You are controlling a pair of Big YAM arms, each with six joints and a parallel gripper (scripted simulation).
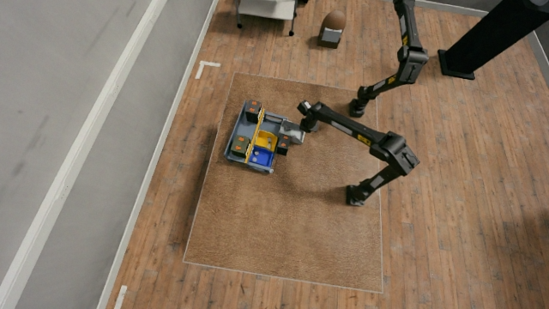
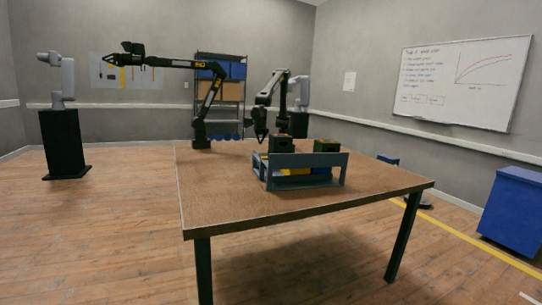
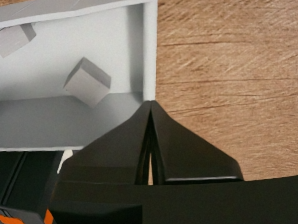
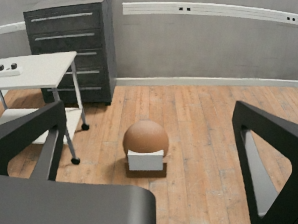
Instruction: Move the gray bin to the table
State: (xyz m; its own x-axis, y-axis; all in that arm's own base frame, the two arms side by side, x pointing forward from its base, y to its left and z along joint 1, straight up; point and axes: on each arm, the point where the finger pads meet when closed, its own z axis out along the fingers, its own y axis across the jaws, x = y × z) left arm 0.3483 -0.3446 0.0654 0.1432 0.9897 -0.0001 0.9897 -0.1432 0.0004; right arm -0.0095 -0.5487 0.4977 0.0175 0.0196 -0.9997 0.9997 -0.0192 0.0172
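The gray open bin (image 1: pixel 292 131) (image 3: pixel 115 40) sticks out from the front of the slate-blue shelf (image 1: pixel 245 130) (image 2: pixel 309 160); gray block parts lie inside. Whether it still rests on the shelf is unclear. A yellow bin (image 1: pixel 267 138) and a blue bin (image 1: pixel 260 158), with small parts inside, stand on the shelf. My left gripper (image 2: pixel 260 142) (image 3: pixel 150 110) is shut with nothing seen between its fingers; its tips overlap the end of the gray bin's outer wall in the left wrist view. My right gripper (image 2: pixel 103 58) (image 4: pixel 149 109) is open and empty, raised away from the shelf.
A black box with orange marks (image 1: pixel 283 144) (image 3: pixel 25 182) is close beside the gray bin. A dark box (image 1: pixel 253 111) (image 2: pixel 281 143) and a green box (image 1: pixel 240 146) (image 2: pixel 327 146) stand on top of the shelf, behind a yellow strip (image 1: pixel 260 122).
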